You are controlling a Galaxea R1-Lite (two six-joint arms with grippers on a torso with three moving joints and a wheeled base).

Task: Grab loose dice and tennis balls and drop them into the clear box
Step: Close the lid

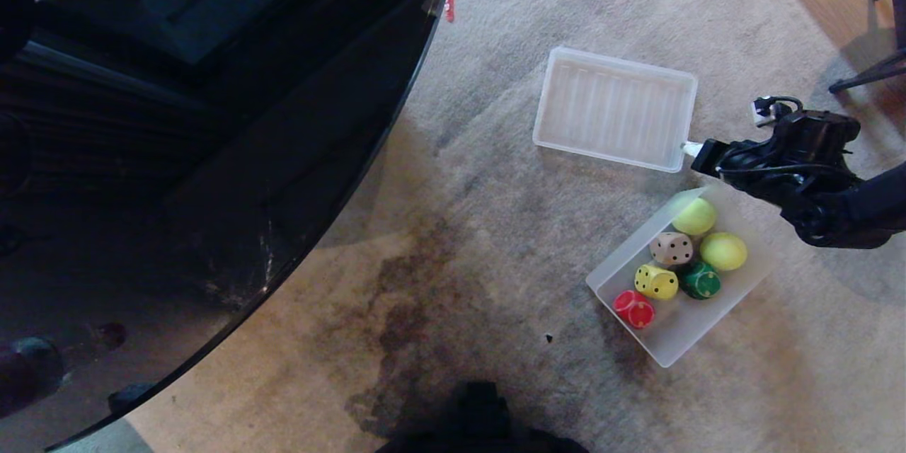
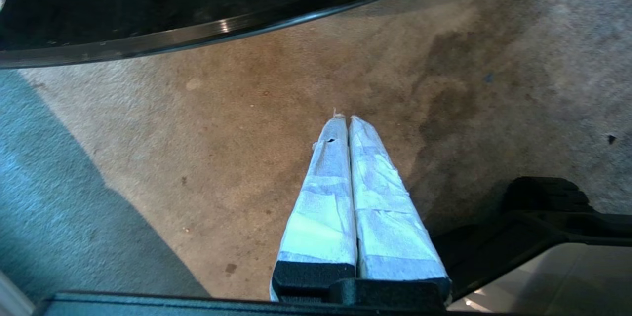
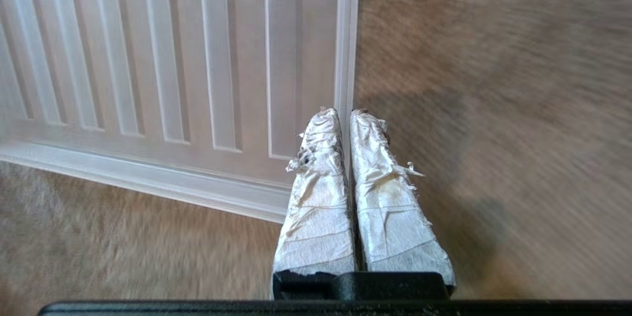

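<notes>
Inside clear box (image 1: 715, 329): dice (image 1: 671, 248), tennis balls (image 1: 694, 216)

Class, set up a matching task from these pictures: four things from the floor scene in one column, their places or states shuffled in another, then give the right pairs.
Column one:
1. red die
2. ribbed lid
3. right pincer
4. beige die

Column two:
A. shut, at the lid's corner
B. in the clear box, between a tennis ball and the yellow die
C. flat on the carpet, beyond the box
D. in the box's near corner

Pairs: 1-D, 2-C, 3-A, 4-B
</notes>
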